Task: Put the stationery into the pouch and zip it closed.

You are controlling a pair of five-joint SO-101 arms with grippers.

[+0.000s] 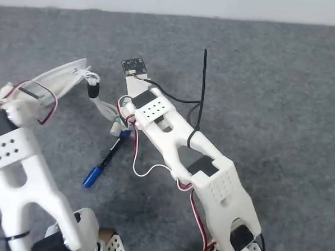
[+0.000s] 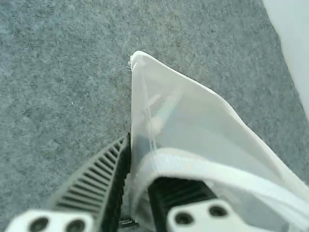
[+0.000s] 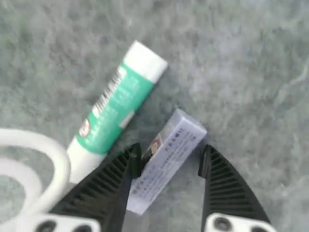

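My left gripper (image 2: 137, 193) is shut on the edge of the translucent white pouch (image 2: 193, 140) and holds it up off the grey carpet; in the high view the pouch (image 1: 60, 78) hangs at the left. My right gripper (image 3: 166, 159) is open and low over the carpet, its fingers on either side of a small pale eraser box (image 3: 166, 157). A green and white glue stick (image 3: 116, 104) lies just beside the eraser. In the high view the right gripper (image 1: 124, 123) is near the middle, with a blue pen (image 1: 100, 167) on the carpet in front of it.
A white cable with a black band (image 1: 96, 96) lies between the pouch and the right arm. The white cable (image 3: 29, 159) loops next to the right gripper's finger. Bare grey carpet (image 1: 270, 97) stretches to the right and the back.
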